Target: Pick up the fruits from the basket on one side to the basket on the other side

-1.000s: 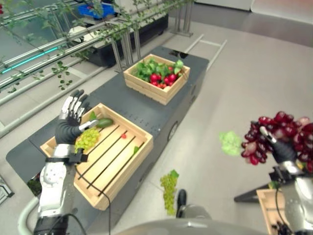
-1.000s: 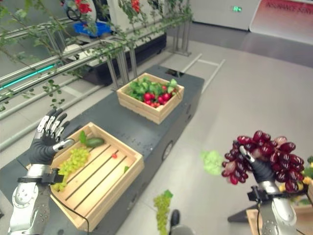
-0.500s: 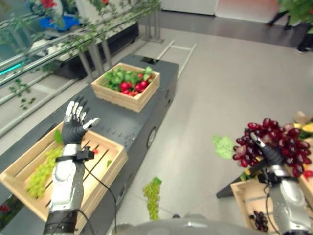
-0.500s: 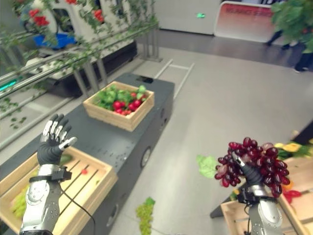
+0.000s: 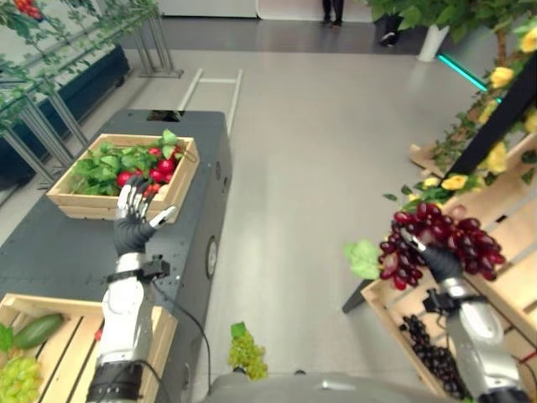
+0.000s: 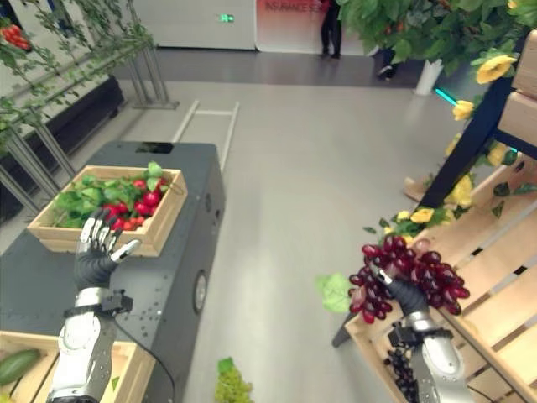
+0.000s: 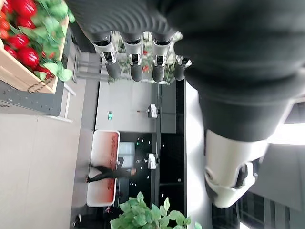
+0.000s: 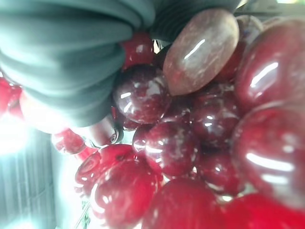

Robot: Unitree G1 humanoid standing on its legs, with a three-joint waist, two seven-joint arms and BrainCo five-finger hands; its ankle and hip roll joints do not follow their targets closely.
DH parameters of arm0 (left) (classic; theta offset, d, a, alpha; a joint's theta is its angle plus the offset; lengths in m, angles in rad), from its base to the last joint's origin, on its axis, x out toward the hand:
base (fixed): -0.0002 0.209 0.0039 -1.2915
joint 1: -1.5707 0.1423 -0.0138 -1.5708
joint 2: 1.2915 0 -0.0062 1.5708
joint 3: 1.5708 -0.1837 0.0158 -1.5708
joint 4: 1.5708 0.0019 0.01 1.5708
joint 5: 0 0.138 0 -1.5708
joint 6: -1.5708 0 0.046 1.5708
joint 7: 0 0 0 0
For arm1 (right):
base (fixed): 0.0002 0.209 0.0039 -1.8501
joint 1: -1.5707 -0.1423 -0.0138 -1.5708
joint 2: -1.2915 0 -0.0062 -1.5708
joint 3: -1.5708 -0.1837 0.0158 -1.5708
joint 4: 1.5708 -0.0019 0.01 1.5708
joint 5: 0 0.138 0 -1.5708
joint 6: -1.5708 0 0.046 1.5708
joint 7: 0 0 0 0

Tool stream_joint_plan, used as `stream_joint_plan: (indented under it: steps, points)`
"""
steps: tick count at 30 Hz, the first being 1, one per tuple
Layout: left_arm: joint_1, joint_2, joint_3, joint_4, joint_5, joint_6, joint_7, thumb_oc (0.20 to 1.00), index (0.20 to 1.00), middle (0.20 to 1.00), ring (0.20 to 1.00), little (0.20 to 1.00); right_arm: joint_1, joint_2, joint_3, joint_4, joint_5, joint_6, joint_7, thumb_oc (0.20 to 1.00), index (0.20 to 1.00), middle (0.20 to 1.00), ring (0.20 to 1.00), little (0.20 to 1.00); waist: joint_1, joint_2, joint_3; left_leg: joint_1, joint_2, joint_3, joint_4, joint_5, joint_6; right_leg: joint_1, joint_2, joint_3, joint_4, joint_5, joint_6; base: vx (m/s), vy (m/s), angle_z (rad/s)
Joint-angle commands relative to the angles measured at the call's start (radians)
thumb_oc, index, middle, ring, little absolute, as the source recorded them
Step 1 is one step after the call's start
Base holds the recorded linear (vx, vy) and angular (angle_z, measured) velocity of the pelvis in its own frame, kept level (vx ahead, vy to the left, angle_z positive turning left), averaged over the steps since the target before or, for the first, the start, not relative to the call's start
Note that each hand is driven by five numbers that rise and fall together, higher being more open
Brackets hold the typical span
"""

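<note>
My right hand (image 5: 438,263) is shut on a bunch of dark red grapes (image 5: 436,244) with a green leaf, held up in the air at the right. The red grapes (image 8: 190,143) press close against the hand in the right wrist view. Below them stands a wooden basket (image 5: 383,300) on a black-legged rack with dark grapes (image 5: 430,358) inside. My left hand (image 5: 132,221) is raised with its fingers (image 7: 136,64) straight and spread, holding nothing, over the dark table (image 5: 59,243). A wooden basket (image 5: 59,312) at the lower left holds green grapes (image 5: 17,379) and a cucumber (image 5: 37,329).
A wooden crate of red radishes and greens (image 5: 122,173) stands on the table beyond my left hand. A green grape bunch (image 5: 246,353) lies on the floor below. Slatted wooden shelving with yellow flowers (image 5: 495,180) rises at the right. People stand far off (image 6: 331,25).
The camera has swung to the right, bringing the right-hand basket and shelving into view. My right hand keeps the red grapes, now above that basket. My left hand stays raised and open.
</note>
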Motion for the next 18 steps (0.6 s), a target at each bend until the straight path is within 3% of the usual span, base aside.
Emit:
stream_joint_plan:
  steps: [1,9,14,15,16,17,18]
  points:
    - [-0.034,0.046,0.026,-0.037,0.048,-0.071,0.017,1.0,1.0,1.0,1.0,1.0,-0.094,-0.03,-0.019,-0.053,-0.031,-0.052,0.006,0.2,0.2,0.2,0.2,0.2,0.016,-0.023,-0.04,-0.012,-0.001,0.055,0.102,-0.09,0.001,0.027,-0.051,0.069,-0.065,0.055,0.11,-0.04,0.148,-0.57]
    - [-0.037,0.045,0.029,-0.048,0.078,-0.083,0.051,1.0,1.0,1.0,1.0,1.0,-0.092,-0.024,-0.024,-0.076,-0.066,-0.052,-0.015,0.2,0.2,0.2,0.2,0.2,-0.015,-0.021,-0.04,-0.008,-0.031,0.149,0.085,-0.113,0.041,-0.062,-0.093,0.165,-0.055,0.115,0.177,-0.09,0.177,-0.46]
    - [-0.053,0.046,0.04,-0.063,0.113,-0.097,0.092,1.0,1.0,1.0,1.0,1.0,-0.067,-0.022,-0.025,-0.09,-0.111,-0.049,-0.02,0.2,0.2,0.2,0.2,0.2,-0.036,-0.029,-0.023,-0.003,-0.063,0.228,0.05,-0.115,0.057,-0.133,-0.134,0.202,-0.063,0.195,0.224,-0.12,0.12,-0.71]
    - [-0.06,0.051,0.044,-0.067,0.119,-0.098,0.102,1.0,1.0,1.0,1.0,1.0,-0.07,-0.022,-0.025,-0.09,-0.119,-0.051,-0.027,0.2,0.2,0.2,0.2,0.2,-0.036,-0.031,-0.014,-0.004,-0.062,0.241,0.046,-0.111,0.054,-0.158,-0.144,0.182,-0.057,0.219,0.225,-0.16,0.074,-0.85]
    - [-0.065,0.059,0.048,-0.069,0.128,-0.098,0.111,1.0,1.0,1.0,1.0,1.0,-0.069,-0.018,-0.028,-0.092,-0.122,-0.051,-0.034,0.2,0.2,0.2,0.2,0.2,-0.026,-0.024,-0.003,-0.007,-0.049,0.253,0.047,-0.115,0.054,-0.171,-0.159,0.108,-0.042,0.192,0.216,-0.27,0.106,-0.98]
    - [-0.091,0.079,0.063,-0.08,0.143,-0.096,0.146,1.0,1.0,1.0,1.0,1.0,-0.076,-0.011,-0.027,-0.089,-0.125,-0.056,-0.053,0.2,0.2,0.2,0.2,0.2,0.014,-0.003,0.003,-0.029,-0.018,0.295,0.055,-0.101,0.045,-0.165,-0.248,-0.161,0.037,0.13,0.163,-0.22,0.084,-0.72]
    - [-0.092,0.079,0.062,-0.08,0.144,-0.095,0.147,1.0,1.0,1.0,1.0,1.0,-0.076,-0.011,-0.027,-0.089,-0.125,-0.056,-0.053,0.2,0.2,0.2,0.2,0.2,0.009,-0.004,0.003,-0.033,-0.019,0.29,0.056,-0.096,0.045,-0.167,-0.251,-0.166,0.037,0.132,0.161,-0.28,0.136,-0.95]
